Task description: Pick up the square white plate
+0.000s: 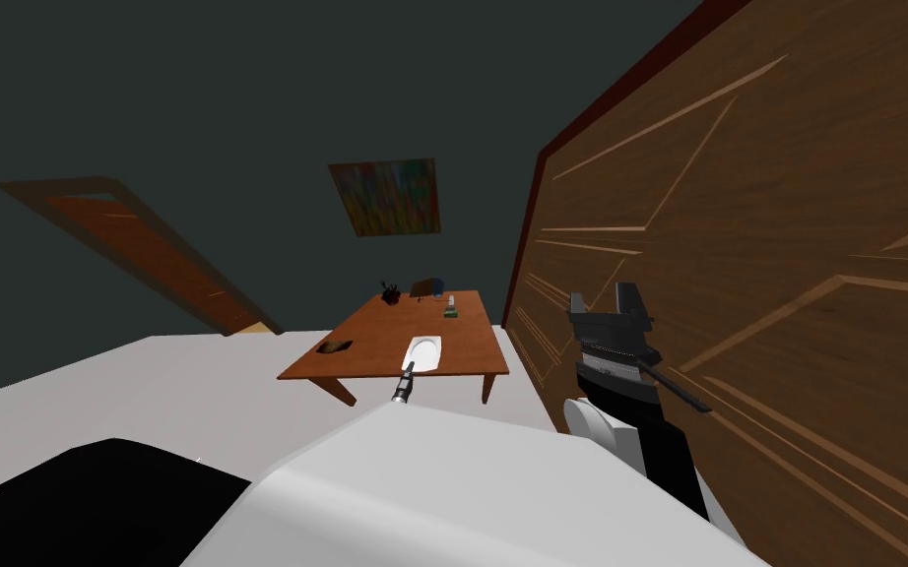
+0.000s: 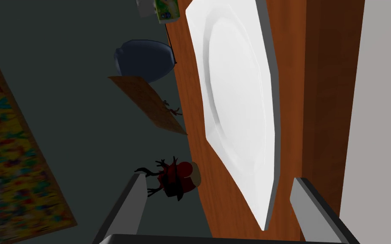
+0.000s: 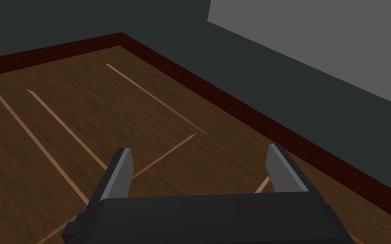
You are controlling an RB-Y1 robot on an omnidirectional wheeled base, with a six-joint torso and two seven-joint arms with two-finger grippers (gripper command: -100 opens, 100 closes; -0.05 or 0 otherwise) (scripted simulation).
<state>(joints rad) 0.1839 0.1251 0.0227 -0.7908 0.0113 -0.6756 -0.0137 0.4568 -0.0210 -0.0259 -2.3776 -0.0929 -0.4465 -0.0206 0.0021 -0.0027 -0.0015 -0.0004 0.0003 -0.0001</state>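
While left claw [image 2: 221,180] is hovering released at the plate [image 2: 237,106] by near edge of tabletop [image 2: 292,84], rim is probably wanting a square straddle, right claw [image 3: 199,156] idling released.

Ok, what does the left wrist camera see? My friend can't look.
A white plate lies on a brown table, just ahead of the open left claw. Beyond it stand a dark blue round thing and a small red figure.

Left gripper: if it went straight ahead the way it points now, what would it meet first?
Most likely the white plate on the brown table: its near corner lies just ahead of the left gripper, between the open fingers. Depth is unclear, so it might pass just above.
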